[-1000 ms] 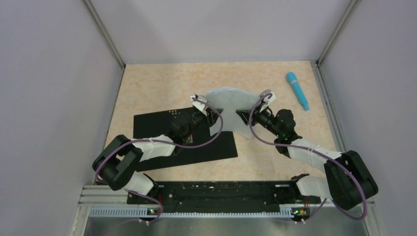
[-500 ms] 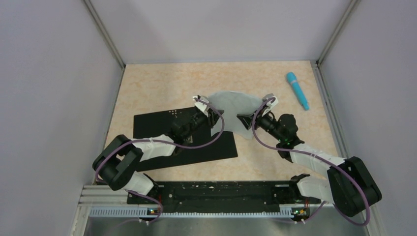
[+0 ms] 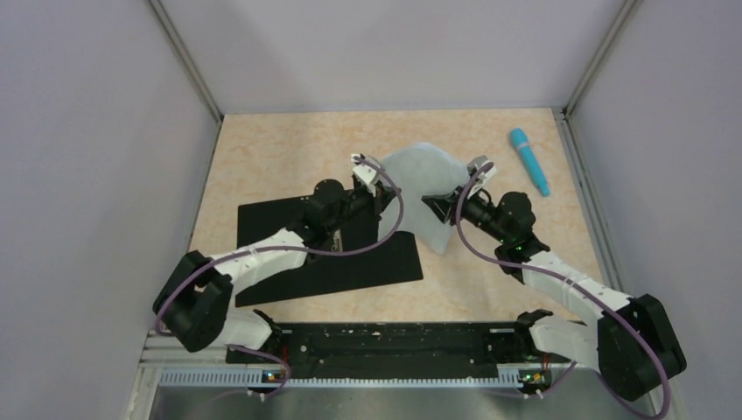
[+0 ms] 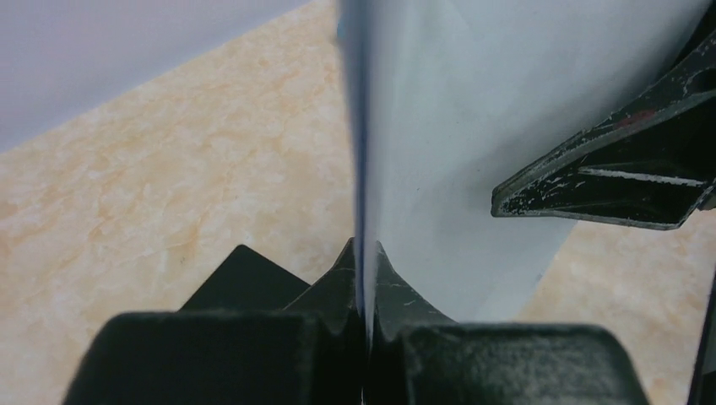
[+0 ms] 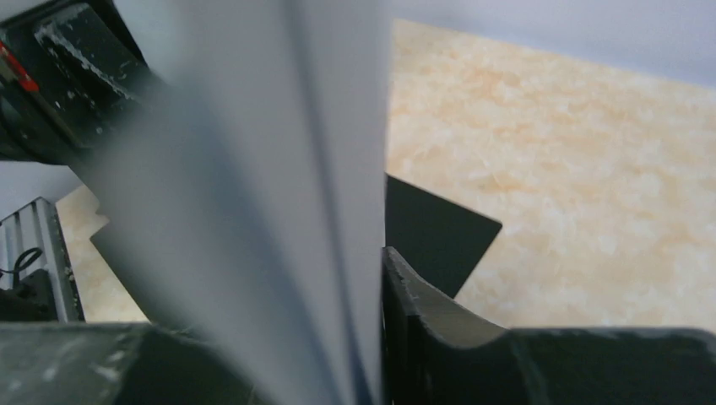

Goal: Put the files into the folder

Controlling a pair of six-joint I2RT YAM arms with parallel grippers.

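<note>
Beige marbled tabletop (image 3: pixel 280 149) boxed in by plain grey walls, so not much clutter to sort through.

The files (image 3: pixel 418 188) are up off the table, hanging between the two grippers in the middle of the top view. They're not lying flat. The stack stands on edge and bows a bit, with one corner pointing down toward the near side, just beside the right end of the folder (image 3: pixel 367 262). I can't call the sheets' long axis for sure from above.

The left gripper (image 3: pixel 372 179) is pinched tight on the left edge of the sheets. In the left wrist view its fingertips (image 4: pixel 342 274) meet right on the paper, which runs straight away from them edge-on.

The right gripper (image 3: pixel 448 203) is on the opposite edge. The right wrist view shows the sheets passing between its fingers (image 5: pixel 422 312), one of them right against the paper, but I honestly can't tell if it's actually clamped or just loosely around them.

The folder lies open and flat, black inside up, left of centre under the left arm, long axis running roughly left to right with a slight tilt.

A blue pen-like stick (image 3: pixel 530 160) lies well apart, far right.
</note>
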